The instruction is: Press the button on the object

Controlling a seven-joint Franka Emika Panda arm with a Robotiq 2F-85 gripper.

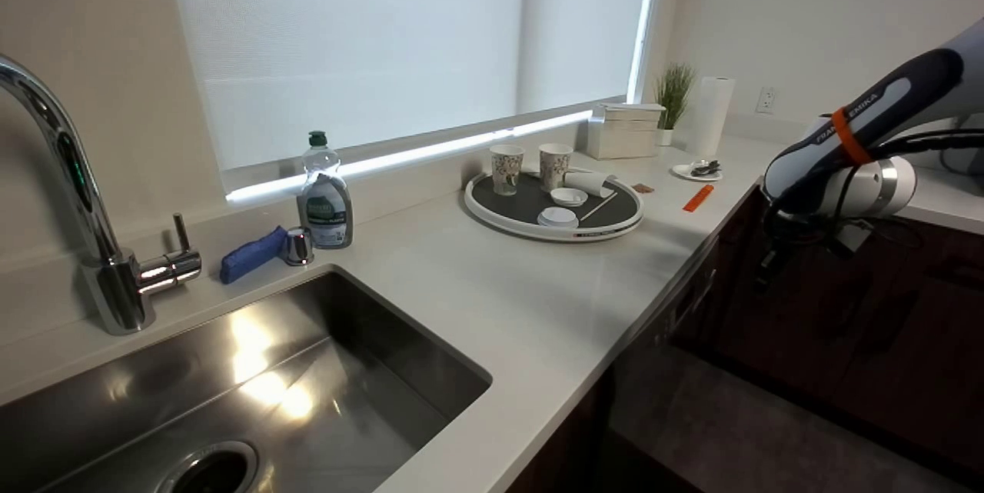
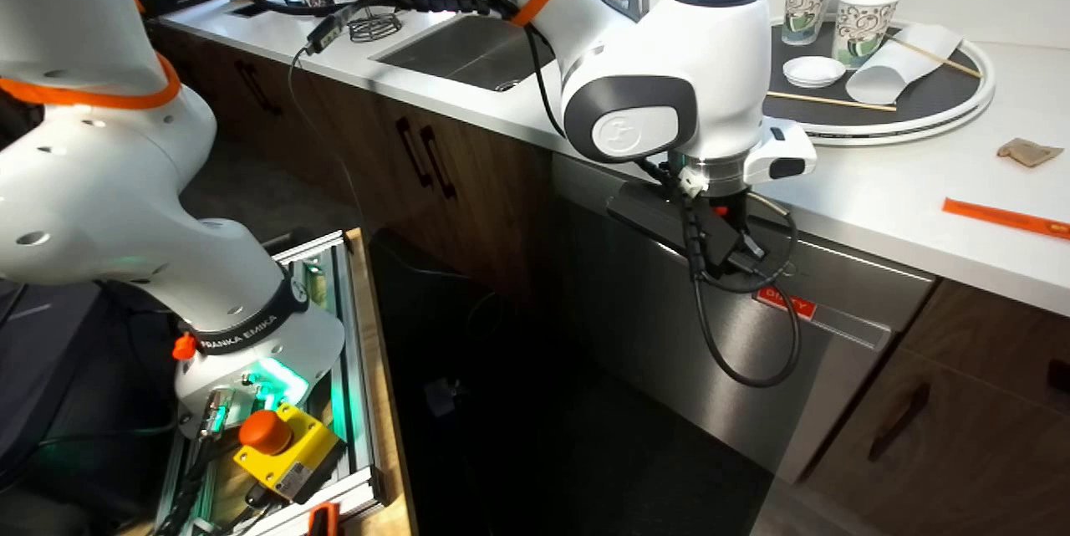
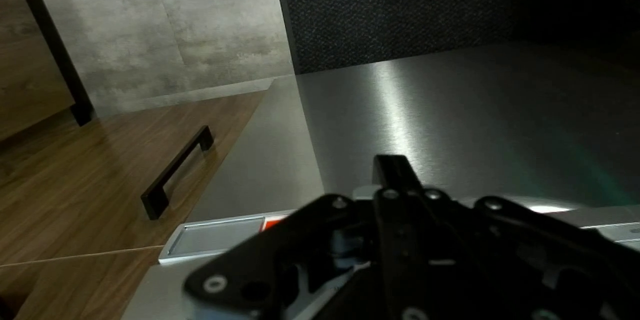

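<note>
The object appears to be the stainless steel dishwasher under the counter; its front shows in an exterior view (image 2: pixel 710 369) and in the wrist view (image 3: pixel 465 115). A red magnet label reading "DIRTY" (image 2: pixel 786 303) sits near its top, on a grey strip, and its edge shows in the wrist view (image 3: pixel 272 222). I cannot make out a button. My gripper (image 3: pixel 392 162) points downward with its fingers together and nothing visible between them. It hangs in front of the dishwasher's upper part in an exterior view (image 2: pixel 726 247), and beyond the counter edge in an exterior view (image 1: pixel 765 274). Contact cannot be told.
The white counter (image 2: pixel 886 201) overhangs above, bearing a round tray (image 1: pixel 553 235) with cups and lids and an orange strip (image 2: pixel 1007 216). A loose black cable (image 2: pixel 744 377) loops below the gripper. A wooden cabinet with a dark handle (image 3: pixel 175 170) adjoins the dishwasher.
</note>
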